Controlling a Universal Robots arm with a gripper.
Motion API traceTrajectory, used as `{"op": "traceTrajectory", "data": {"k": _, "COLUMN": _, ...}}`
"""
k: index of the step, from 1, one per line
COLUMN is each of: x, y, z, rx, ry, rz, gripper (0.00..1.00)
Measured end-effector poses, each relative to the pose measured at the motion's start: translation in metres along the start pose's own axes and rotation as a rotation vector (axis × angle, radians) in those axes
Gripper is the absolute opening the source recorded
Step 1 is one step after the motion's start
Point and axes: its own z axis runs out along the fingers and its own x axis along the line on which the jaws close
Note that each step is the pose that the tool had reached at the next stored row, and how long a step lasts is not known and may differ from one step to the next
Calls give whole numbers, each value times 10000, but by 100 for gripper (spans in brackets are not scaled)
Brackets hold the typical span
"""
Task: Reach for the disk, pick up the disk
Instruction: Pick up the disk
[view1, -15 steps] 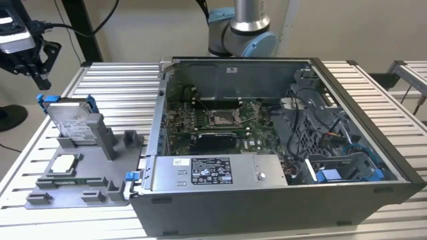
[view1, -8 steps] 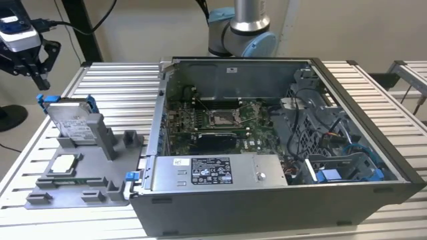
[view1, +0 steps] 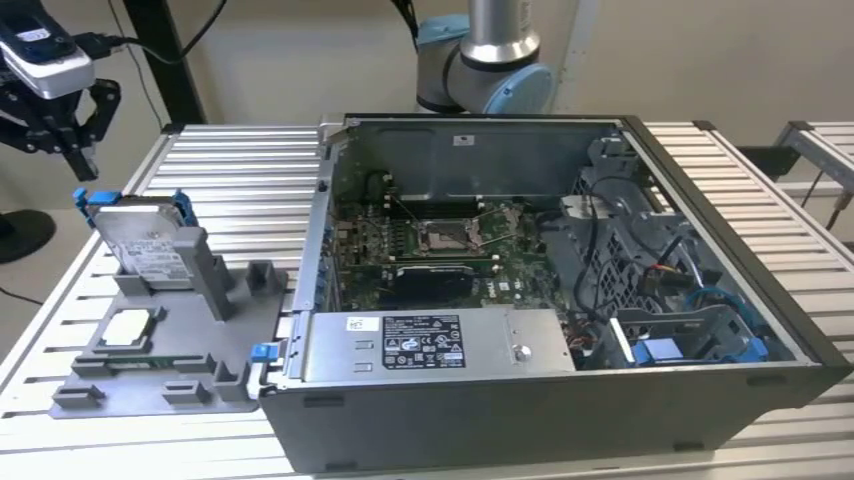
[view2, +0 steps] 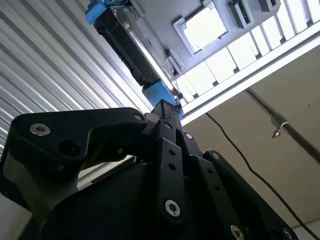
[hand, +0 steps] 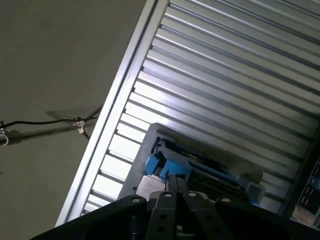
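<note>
The disk (view1: 142, 246) is a silver-grey drive in a blue bracket. It stands on edge in a grey holder (view1: 160, 375) at the exterior view's left. My gripper (view1: 80, 160) hangs a little above the disk's top edge and apart from it, with nothing between its fingers. In both wrist views the black fingers come together to one narrow tip, so the gripper (view2: 167, 111) looks shut. That tip lies over the disk's blue bracket end (view2: 159, 93). The first wrist view has the disk (hand: 200, 167) just beyond the gripper (hand: 175, 182).
A small white-topped chip (view1: 127, 325) lies flat in the same holder, in front of the disk. An open computer case (view1: 534, 300) takes up the middle and right of the slatted metal table (view1: 227, 160). The arm's base (view1: 481, 60) stands behind the case.
</note>
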Motion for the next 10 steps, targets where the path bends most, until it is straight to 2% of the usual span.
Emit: {"op": "traceTrajectory", "data": {"k": 10, "x": 1, "y": 0, "z": 0, "rx": 15, "ry": 64, "rz": -1819, "gripper": 0}}
